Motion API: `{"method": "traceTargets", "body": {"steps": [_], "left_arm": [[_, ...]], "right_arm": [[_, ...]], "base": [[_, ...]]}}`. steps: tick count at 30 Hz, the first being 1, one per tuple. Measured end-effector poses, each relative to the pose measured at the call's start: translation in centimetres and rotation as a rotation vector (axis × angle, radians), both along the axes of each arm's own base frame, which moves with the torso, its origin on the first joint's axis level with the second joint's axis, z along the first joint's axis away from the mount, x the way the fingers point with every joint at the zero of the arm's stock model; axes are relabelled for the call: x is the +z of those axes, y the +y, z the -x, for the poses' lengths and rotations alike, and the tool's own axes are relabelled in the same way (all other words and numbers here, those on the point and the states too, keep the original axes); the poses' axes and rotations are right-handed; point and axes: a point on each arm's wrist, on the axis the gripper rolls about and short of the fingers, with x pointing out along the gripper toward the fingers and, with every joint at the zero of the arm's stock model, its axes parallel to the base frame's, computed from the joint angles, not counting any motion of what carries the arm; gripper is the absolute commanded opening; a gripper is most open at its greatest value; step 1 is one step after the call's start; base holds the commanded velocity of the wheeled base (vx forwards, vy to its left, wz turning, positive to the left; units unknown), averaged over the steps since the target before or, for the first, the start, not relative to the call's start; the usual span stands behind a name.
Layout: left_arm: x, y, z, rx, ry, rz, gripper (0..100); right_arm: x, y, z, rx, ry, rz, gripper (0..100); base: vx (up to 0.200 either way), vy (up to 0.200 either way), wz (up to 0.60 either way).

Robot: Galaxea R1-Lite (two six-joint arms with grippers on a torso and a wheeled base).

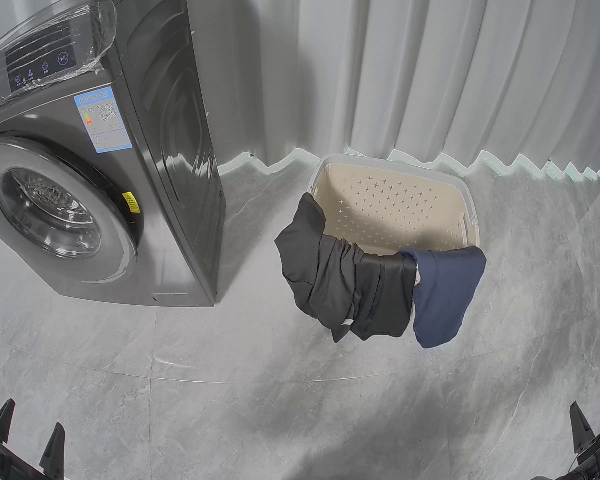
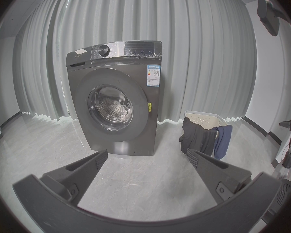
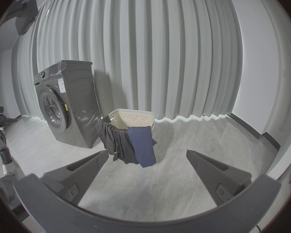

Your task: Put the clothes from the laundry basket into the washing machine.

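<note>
Jaws first. Those of the left gripper (image 2: 146,152) are spread wide, with nothing between them and touching nothing. It hangs high above the floor (image 1: 247,381), facing the washing machine (image 2: 119,97). The right gripper (image 3: 147,152) is the same: jaws wide apart and empty, high above the floor, facing the laundry basket (image 3: 132,115).

We read both as a ready pose, well apart from the work. Neither is near a garment or the machine's front.

Clothes: we count three pieces, all draped over the basket's near rim and hanging down its outer wall instead of lying inside.
- The dark grey garment (image 1: 340,281) wraps the near corner on the machine's side.
- The black garment hangs next to it.
- The navy garment (image 1: 447,291) hangs just beside it. We cannot tell whether the two merely touch or overlap at the rim.

Draped this way, each piece offers a loose fold at the rim, which we judge an easy pinch from above.

The basket stands on the floor against the curtain (image 1: 413,55), to the right of the machine, near it but apart. The machine's round door (image 1: 53,211) looks closed, so we judge it must be swung open before anything goes in. The left arm is on that side. Loading has not yet begun, and we see no cloth through the glass.

Risk: a lifted piece may drag its neighbour or tug the light basket.
</note>
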Motion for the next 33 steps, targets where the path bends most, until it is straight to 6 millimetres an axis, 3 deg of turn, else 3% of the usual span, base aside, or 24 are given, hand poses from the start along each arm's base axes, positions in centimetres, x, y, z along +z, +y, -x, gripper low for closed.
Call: {"method": "traceTargets", "body": {"steps": [25,33], "left_arm": [[0.0,0.0,0.0,-0.001,0.0,0.001,100],[0.0,0.0,0.0,0.0,0.0,0.0,100]], "right_arm": [[-0.01,0.0,0.0,0.0,0.001,0.001,100],[0.0,0.0,0.0,0.001,0.0,0.001,100]], "base": [[0.0,-0.2,0.0],[0.0,0.0,0.0]]}}
